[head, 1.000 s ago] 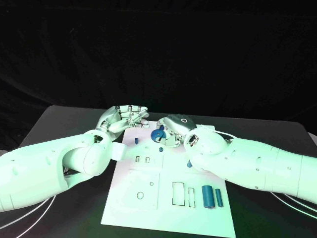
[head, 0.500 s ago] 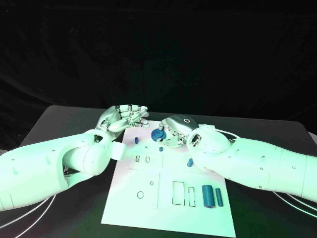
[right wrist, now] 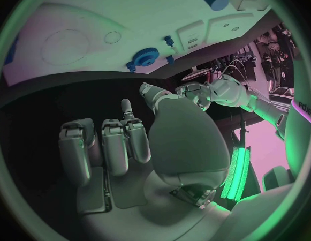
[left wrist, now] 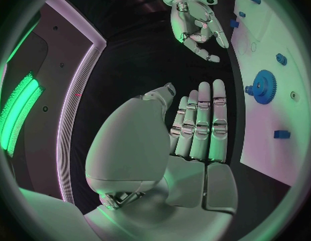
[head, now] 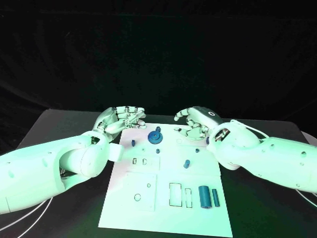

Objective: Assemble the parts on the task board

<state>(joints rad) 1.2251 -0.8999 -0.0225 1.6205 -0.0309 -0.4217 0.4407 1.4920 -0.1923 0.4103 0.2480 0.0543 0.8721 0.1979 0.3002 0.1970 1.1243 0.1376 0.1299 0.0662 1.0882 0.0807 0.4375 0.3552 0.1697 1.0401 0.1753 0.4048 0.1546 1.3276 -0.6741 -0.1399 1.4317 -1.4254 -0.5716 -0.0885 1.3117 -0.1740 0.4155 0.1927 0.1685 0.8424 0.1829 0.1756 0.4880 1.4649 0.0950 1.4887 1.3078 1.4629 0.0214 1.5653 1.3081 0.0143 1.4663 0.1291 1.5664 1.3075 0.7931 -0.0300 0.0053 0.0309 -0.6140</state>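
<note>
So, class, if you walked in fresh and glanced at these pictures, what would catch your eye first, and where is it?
First, the two silver hands: the left hand and right hand hang at the far end of the white board, facing each other and holding nothing. Between them a blue gear sits on the board. Two blue cylinders lie side by side near the board's near right corner.

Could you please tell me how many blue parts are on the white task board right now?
9: the gear at the far end, a peg just beyond it, another to its left, a tiny piece just nearer, two small ones farther right, one mid-board, and two cylinders at the near right corner. Others may be hidden.
</note>
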